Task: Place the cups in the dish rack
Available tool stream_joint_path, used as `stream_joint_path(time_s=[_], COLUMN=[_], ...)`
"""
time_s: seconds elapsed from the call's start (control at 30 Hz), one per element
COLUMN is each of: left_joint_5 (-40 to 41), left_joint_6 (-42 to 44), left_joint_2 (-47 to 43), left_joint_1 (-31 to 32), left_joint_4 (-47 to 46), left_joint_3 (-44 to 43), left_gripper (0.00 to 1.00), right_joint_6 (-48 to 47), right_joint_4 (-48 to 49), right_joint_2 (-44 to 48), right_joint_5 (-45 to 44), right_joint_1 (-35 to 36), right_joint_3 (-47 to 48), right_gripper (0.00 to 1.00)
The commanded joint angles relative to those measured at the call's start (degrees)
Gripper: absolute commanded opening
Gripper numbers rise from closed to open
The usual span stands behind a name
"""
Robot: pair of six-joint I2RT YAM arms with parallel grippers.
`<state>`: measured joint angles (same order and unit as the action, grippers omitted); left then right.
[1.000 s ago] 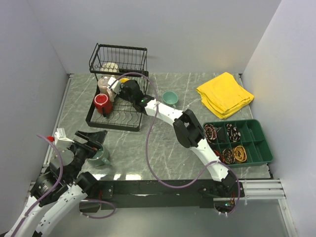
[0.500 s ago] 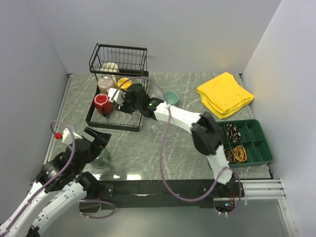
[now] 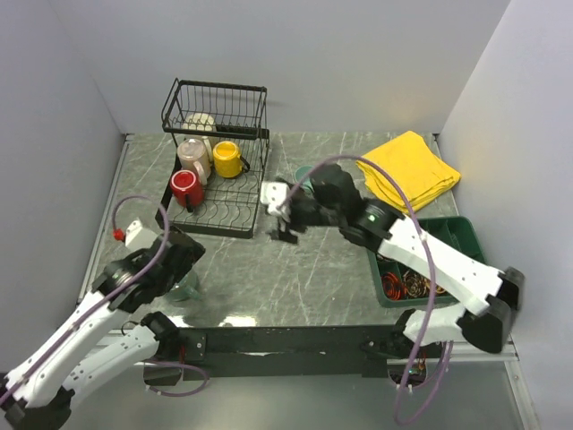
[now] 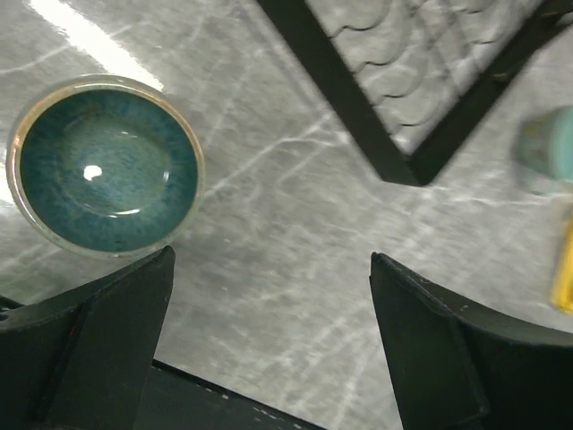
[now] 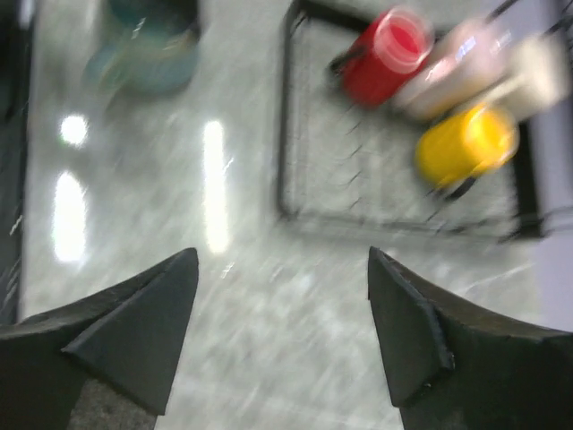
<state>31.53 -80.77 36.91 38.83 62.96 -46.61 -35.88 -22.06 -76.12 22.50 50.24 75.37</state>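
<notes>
The grey-green mug (image 4: pixel 106 164) stands upright on the counter (image 3: pixel 295 269) off the near-left corner of the dish rack (image 3: pixel 206 229). It sits below the nearer left gripper (image 4: pixel 270 260), which is wide open and empty. The right gripper (image 5: pixel 282 255), also spread and empty, hovers right of the rack.

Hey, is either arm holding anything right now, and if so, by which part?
Nothing is held. The left pincer is open, with the grey-green mug outside its fingers; the right pincer is open and empty too.
</notes>
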Motion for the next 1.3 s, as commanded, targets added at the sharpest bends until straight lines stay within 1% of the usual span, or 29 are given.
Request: stream_joint_path(time_s=[0.0,0.03,0.1,0.17,0.2,0.23,0.27,0.3,0.33,0.4,0.5,0.6,0.73,0.77,0.83,0.9,0.93,0.97,1.03,1.1,1.13,1.17,1.2,1.23,1.27], left_joint_5=[2.6,2.5,1.6,-0.6,-1.5,-3.6,-4.7,-6.0,-7.9,-9.0,-8.5,-5.2,-4.8,-4.8,-5.1,-5.5,-5.9,-6.0,-6.4,-6.0,-6.0,-5.9,-5.7,-5.6,-5.9], left_joint_6=[0.3,0.2,1.7,3.5,6.0,6.8,8.3,11.0,12.1,14.8,15.3,13.3,12.7,12.4,10.8,9.6,9.1,8.2,7.7,7.1,7.5,7.6,7.7,7.9,8.9], left_joint_2=[7.7,9.0,12.0,13.4,13.7,14.2,14.5,14.9,16.0,17.5,21.6,25.5,28.7,29.1,30.2,30.9,31.2,31.5,33.4,34.6,35.1,34.8,34.4,33.0,31.7], left_joint_1=[-0.5,-1.6,-3.4,-7.1,-8.4,-11.4,-13.1,-16.0,-17.5,-20.3,-21.2,-21.7,-24.3,-25.0,-26.9,-27.8,-27.8,-27.9,-28.0,-28.0,-28.0,-28.0,-28.0,-28.0,-28.0], left_joint_4=[0.6,0.7,0.0,-2.9,-4.3,-6.9,-8.6,-10.1,-11.3,-14.0,-14.7,-13.0,-15.5,-15.8,-16.6,-17.3,-18.2,-18.7,-18.8,-18.4,-18.5,-18.4,-18.4,-18.2,-18.9], left_joint_3=[-2.1,-2.0,-1.6,-0.8,0.3,0.9,1.6,2.9,3.5,4.4,4.7,4.4,5.8,6.3,6.4,6.4,6.4,6.3,5.7,4.6,4.4,4.3,4.3,4.5,5.0], left_gripper=[0.95,0.95,0.95,0.95,0.95,0.94,0.94,0.94,0.93,0.92,0.9,0.87,0.82,0.77,0.72,0.61,0.58,0.56,0.55,0.52,0.49,0.4,0.35,0.33,0.26], right_joint_6=[1.2,1.6,2.6,3.4,3.9,4.4,4.7,5.3,5.6,6.4,7.5,8.6,9.2,9.3,9.8,10.2,10.4,10.8,11.3,11.4,11.4,11.6,11.7,11.7,11.7], right_joint_4=[-2.5,-2.8,-5.5,-5.9,-5.4,-4.6,-2.8,-2.1,-1.8,-1.0,0.3,1.8,3.3,3.4,3.9,4.7,4.8,5.3,5.6,5.9,5.9,6.1,6.3,6.3,6.4], right_joint_2=[9.0,9.9,10.7,11.5,12.7,13.4,14.3,15.5,15.7,16.1,16.4,16.9,17.8,17.7,18.1,18.5,18.6,18.7,19.0,19.3,19.3,19.9,20.0,20.2,20.5], right_joint_5=[5.4,6.8,10.9,14.1,14.7,14.8,15.3,16.4,17.2,19.6,22.0,24.0,24.9,25.3,25.7,26.2,26.5,27.1,27.6,27.9,28.1,28.1,28.3,28.5,28.6], right_joint_1=[-4.2,-7.8,-11.0,-14.8,-15.3,-15.9,-16.7,-17.2,-17.8,-20.0,-22.2,-23.3,-23.9,-24.0,-24.5,-24.7,-24.8,-25.1,-25.5,-25.8,-25.8,-26.2,-26.2,-26.2,-26.2], right_joint_3=[-8.5,-9.4,-9.5,-11.0,-12.0,-14.4,-15.5,-16.6,-18.0,-18.8,-20.4,-22.3,-24.6,-24.7,-25.5,-25.9,-26.1,-26.2,-26.6,-26.9,-27.1,-27.3,-27.7,-27.9,-28.0], right_gripper=[0.83,0.83,0.83,0.84,0.84,0.84,0.84,0.85,0.85,0.85,0.85,0.85,0.85,0.85,0.85,0.85,0.85,0.85,0.85,0.85,0.85,0.86,0.86,0.86,0.86])
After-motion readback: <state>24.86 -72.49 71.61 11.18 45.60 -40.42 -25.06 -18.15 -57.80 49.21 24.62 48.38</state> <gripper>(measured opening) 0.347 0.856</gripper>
